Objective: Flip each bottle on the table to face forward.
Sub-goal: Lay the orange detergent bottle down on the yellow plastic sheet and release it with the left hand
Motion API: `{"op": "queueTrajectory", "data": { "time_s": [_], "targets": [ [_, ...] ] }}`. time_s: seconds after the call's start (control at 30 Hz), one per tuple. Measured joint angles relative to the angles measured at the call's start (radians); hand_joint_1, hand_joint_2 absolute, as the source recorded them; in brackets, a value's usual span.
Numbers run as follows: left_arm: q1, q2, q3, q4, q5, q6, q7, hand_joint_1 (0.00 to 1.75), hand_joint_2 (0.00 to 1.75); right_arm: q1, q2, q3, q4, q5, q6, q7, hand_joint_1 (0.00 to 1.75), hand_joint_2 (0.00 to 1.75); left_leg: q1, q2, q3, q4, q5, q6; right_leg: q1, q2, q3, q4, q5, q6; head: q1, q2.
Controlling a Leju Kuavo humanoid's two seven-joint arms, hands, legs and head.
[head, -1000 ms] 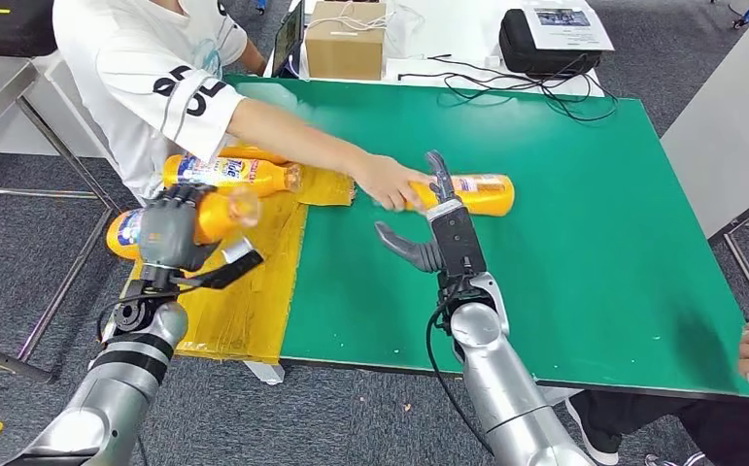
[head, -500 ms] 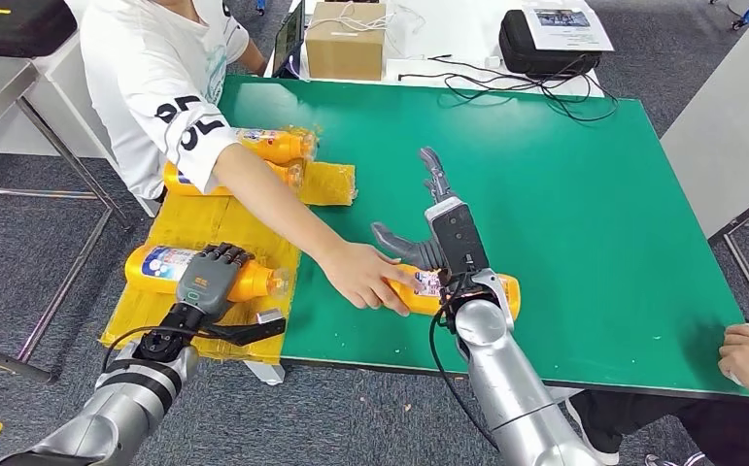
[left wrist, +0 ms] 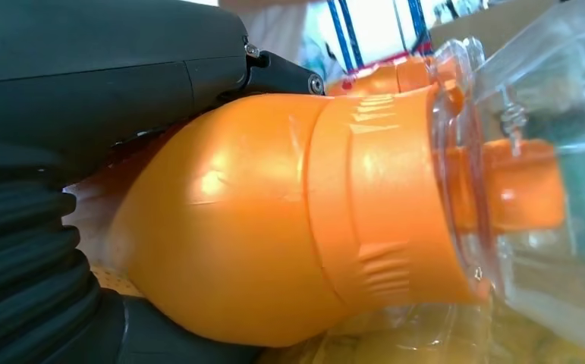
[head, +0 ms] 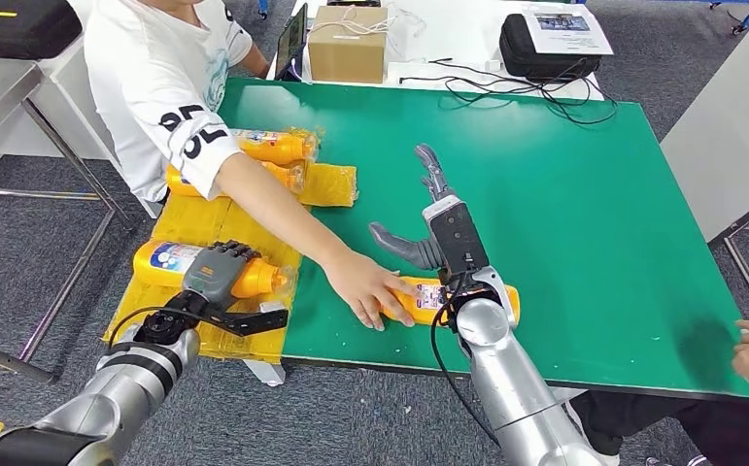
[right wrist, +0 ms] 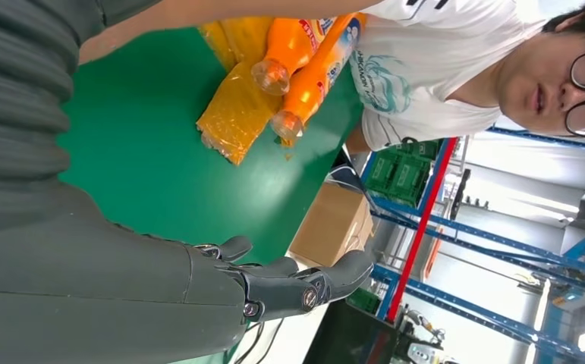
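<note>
A bottle [head: 453,297] is laid flat near the lower middle of the frame, on the green table [head: 594,214], and is held down at its neck end by a person's hand [head: 370,286], apparently to be presented for the next flip. Just above it the right hand [head: 428,218] is kept open, fingers spread and nothing gripped, the wrist poised over the bottle's label; it is judged to be waiting until the person's hand is withdrawn.

At lower left, a second bottle [head: 205,272] is gripped around its body by the left hand [head: 213,275] and rests on the yellow mat [head: 205,228] on the table's left end, cap pointing right. In the left wrist view the orange shoulder and clear cap are seen close against the palm, so the grasp looks firm. Whether its label side is turned forward cannot be told for certain.

Two more bottles [head: 273,160] are lain at upper left on the mat, partly hidden behind the person's sleeve, probably set aside there.
</note>
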Motion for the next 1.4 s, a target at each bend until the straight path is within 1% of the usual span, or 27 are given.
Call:
{"op": "queueTrajectory", "data": {
  "time_s": [0.1,0.17,0.3,0.6,0.83,0.97,1.07,1.2,1.3,1.4],
  "targets": [
    [-0.024,0.001,0.001,0.003,0.058,-0.092,-0.045,0.00,1.75,0.000,0.000,0.000,0.000,0.001,0.015,0.008,0.00,1.75,0.000,0.000,0.001,0.000,0.000,0.000,0.000,0.000,0.001,0.000,0.000,0.000,0.000,0.000],
    [-0.032,0.003,0.002,0.003,0.098,-0.127,-0.079,0.00,1.75,0.000,-0.001,0.000,0.000,-0.001,0.022,0.012,0.00,1.75,0.000,0.000,0.001,0.000,0.000,0.000,0.000,0.000,0.001,0.000,0.000,0.000,0.000,0.000],
    [-0.036,0.007,0.007,0.003,0.157,-0.151,-0.130,0.00,1.75,0.000,-0.003,0.000,0.000,-0.012,0.038,0.014,0.00,1.75,0.000,0.000,0.001,0.000,0.000,0.000,0.000,0.000,0.001,0.000,0.000,0.000,0.000,0.000],
    [-0.041,0.017,0.010,0.000,0.217,-0.178,-0.179,0.00,1.75,-0.002,-0.008,0.000,0.001,-0.022,0.053,0.015,0.00,1.75,0.000,0.000,0.001,0.000,0.000,0.000,0.000,0.000,0.001,0.000,0.000,0.000,0.000,0.000],
    [-0.029,0.046,-0.005,-0.038,0.347,-0.224,-0.262,0.00,1.75,-0.017,-0.016,0.000,0.019,-0.025,0.070,0.014,0.00,1.75,0.000,0.000,0.001,0.000,0.000,0.000,0.000,0.000,0.001,0.000,0.000,0.000,0.000,0.000],
    [-0.002,0.071,-0.015,-0.084,0.443,-0.252,-0.303,0.00,1.75,-0.028,-0.019,-0.002,0.037,-0.028,0.078,0.012,0.00,1.75,0.000,0.000,0.001,0.000,0.000,0.000,0.000,0.000,0.001,0.000,0.000,0.000,0.000,0.000],
    [0.031,0.096,-0.017,-0.136,0.557,-0.296,-0.340,0.00,1.75,-0.031,-0.022,-0.003,0.049,-0.024,0.082,0.014,0.00,1.75,0.000,0.001,0.001,0.000,0.000,0.000,0.000,0.000,0.001,0.000,0.000,0.000,0.000,0.000],
    [0.125,0.139,-0.002,-0.264,0.793,-0.384,-0.356,0.00,1.75,-0.030,-0.031,-0.003,0.068,0.001,0.074,0.027,0.00,1.75,0.000,0.002,0.000,0.000,-0.001,0.000,0.000,0.001,-0.002,0.000,0.000,0.000,0.000,0.000],
    [0.203,0.164,0.026,-0.366,0.937,-0.426,-0.358,0.00,1.75,-0.024,-0.040,-0.003,0.083,0.021,0.057,0.035,0.00,1.75,0.000,0.002,-0.001,0.000,-0.001,0.000,0.000,0.001,-0.003,0.000,-0.001,0.000,0.000,0.000],
    [0.252,0.177,0.047,-0.432,0.981,-0.441,-0.359,0.00,1.75,-0.018,-0.046,-0.003,0.094,0.034,0.048,0.039,0.00,0.44,0.000,0.001,-0.002,0.000,0.000,0.000,0.000,0.001,-0.004,0.000,-0.001,0.000,0.000,0.000]
  ]
}}
